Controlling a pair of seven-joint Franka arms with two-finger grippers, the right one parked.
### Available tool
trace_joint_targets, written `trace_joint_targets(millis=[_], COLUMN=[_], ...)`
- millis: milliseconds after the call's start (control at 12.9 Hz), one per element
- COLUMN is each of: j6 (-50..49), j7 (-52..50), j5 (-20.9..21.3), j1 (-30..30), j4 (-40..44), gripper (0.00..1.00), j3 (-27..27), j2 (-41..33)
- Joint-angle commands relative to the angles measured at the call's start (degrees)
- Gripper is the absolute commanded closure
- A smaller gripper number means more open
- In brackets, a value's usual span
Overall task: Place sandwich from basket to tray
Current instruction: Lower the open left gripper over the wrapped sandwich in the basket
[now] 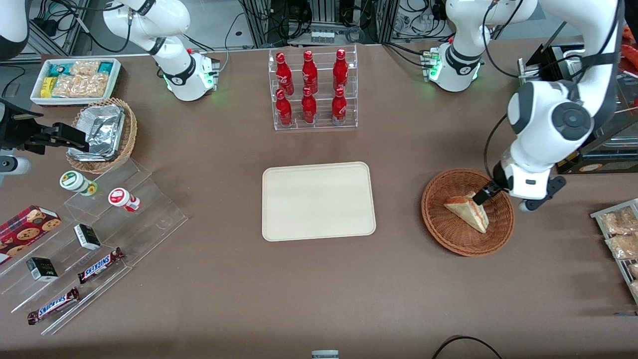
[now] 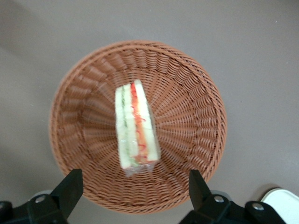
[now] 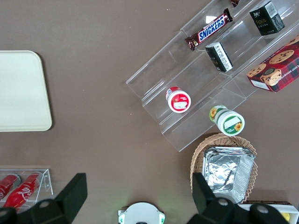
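Directly beneath my tool point(image 2: 133, 184) sits the wicker basket point(image 2: 196, 93), and the wrapped sandwich point(image 2: 135, 128) lies on its woven bottom, standing on edge with the red and green filling strip facing up toward the wrist camera. My tool is released: the two fingers point(image 2: 70, 186) are spread wide, one on each side of the sandwich's nearer end, with clear gaps and no contact that I can see. From the front camera, the tool point(image 1: 482, 195) hangs high above the basket point(image 1: 448, 229), well above the sandwich point(image 1: 468, 209). So I judge the task barely begun: the approach is still under way, and the grasp is not yet done, nor the lift, the carry or the release. The cream tray point(image 1: 319, 200) lies bare on the worktop point(image 1: 319, 289), well apart from the tool, toward the parked arm's end. What remains is to lower, clench on the wedge across its bread faces, lift it clear of the rim, and set it on the tray.
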Motion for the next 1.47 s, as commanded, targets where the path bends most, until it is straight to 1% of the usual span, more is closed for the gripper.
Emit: trace_joint_targets(millis=[0,387,774,1393], j6=[4.71,8.67,8.33,8.77], j7=[-4.51,-7.07,-6.55,-6.37], j5=[0.11,0.37,1.16,1.43], j1=[-1.25,-1.95,-1.43,-1.25], j4=[-0.51,-1.04,-2.19,-2.63], gripper=[0.0,0.0,0.0,0.0], j3=[0.33,0.5,0.77,1.03], j2=[2.69,6.3,6.04,8.15])
